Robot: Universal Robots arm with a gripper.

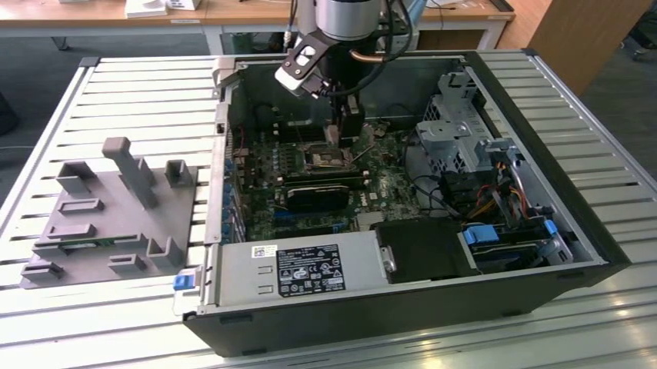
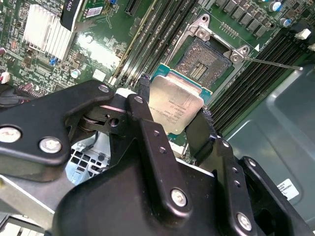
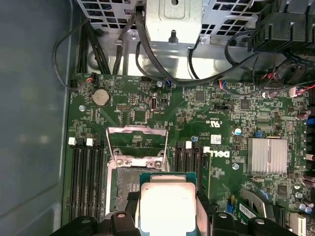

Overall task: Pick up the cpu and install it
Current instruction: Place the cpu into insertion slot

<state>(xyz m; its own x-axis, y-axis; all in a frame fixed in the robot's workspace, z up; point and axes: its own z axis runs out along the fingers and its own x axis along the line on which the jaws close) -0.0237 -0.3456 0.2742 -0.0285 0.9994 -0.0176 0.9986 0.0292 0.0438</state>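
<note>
The claw (image 2: 173, 102) grips the chip (image 3: 167, 206) by its edges, near the open socket (image 2: 206, 58). Installing is under way, and squaring it up looks critical.

Silver top and teal-green rim on the cpu (image 2: 174, 113); gripper (image 2: 173, 102) black. Motherboard (image 3: 197, 113) green with black memory slots (image 3: 88, 182) and a silver finned heatsink (image 3: 267, 156). Case (image 1: 411, 315) dark grey with a white label (image 1: 308, 269), table (image 1: 123, 92) pale grey slats, holder (image 1: 113, 215) plain grey.
</note>
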